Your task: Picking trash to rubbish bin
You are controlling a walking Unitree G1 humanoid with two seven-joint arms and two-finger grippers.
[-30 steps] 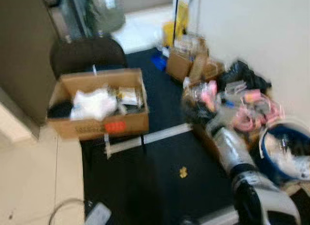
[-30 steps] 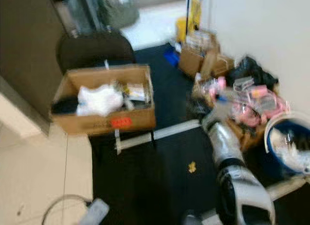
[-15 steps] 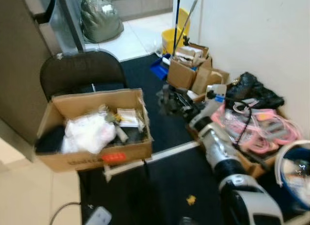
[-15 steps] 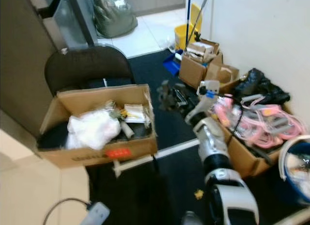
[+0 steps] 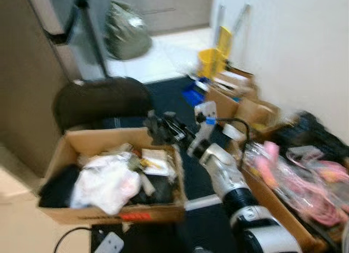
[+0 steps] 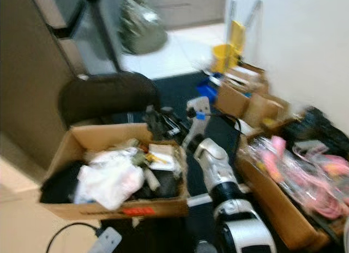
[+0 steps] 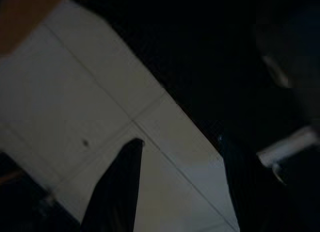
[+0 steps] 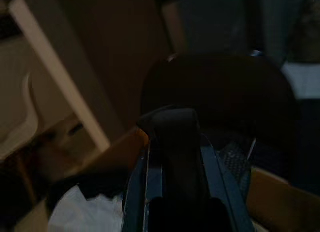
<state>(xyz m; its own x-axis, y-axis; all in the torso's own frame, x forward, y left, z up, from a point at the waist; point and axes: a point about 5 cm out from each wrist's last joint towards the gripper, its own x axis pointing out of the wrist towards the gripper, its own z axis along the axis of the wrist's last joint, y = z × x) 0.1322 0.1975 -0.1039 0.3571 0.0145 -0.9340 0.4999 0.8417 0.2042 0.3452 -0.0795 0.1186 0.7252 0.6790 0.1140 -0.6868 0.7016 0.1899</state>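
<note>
An open cardboard box (image 5: 159, 214) rests on a black chair (image 5: 101, 100); it holds a crumpled white plastic bag (image 5: 106, 185), papers and other scraps. My right arm reaches forward, and its gripper (image 5: 157, 125) hovers over the box's far right corner. In the right wrist view the two fingers (image 8: 142, 182) press on a dark lump (image 8: 172, 142) that is hard to identify, above the box's edge and the chair back. In the dark left wrist view two black fingers (image 7: 117, 187) of the hanging left arm show above pale floor tiles and dark carpet.
A long box of pink cables (image 5: 305, 176) lies on the right along the white wall. Smaller cardboard boxes (image 5: 240, 103), a yellow mop bucket (image 5: 212, 59) and a grey-green sack (image 5: 128, 37) stand farther off. A brown cabinet (image 5: 27, 100) rises on the left. The grey plate with a cable is part of my left arm.
The view has shifted and the box now looks nearer. My right gripper has swung left, from the clutter by the wall to above the box's far right corner.
</note>
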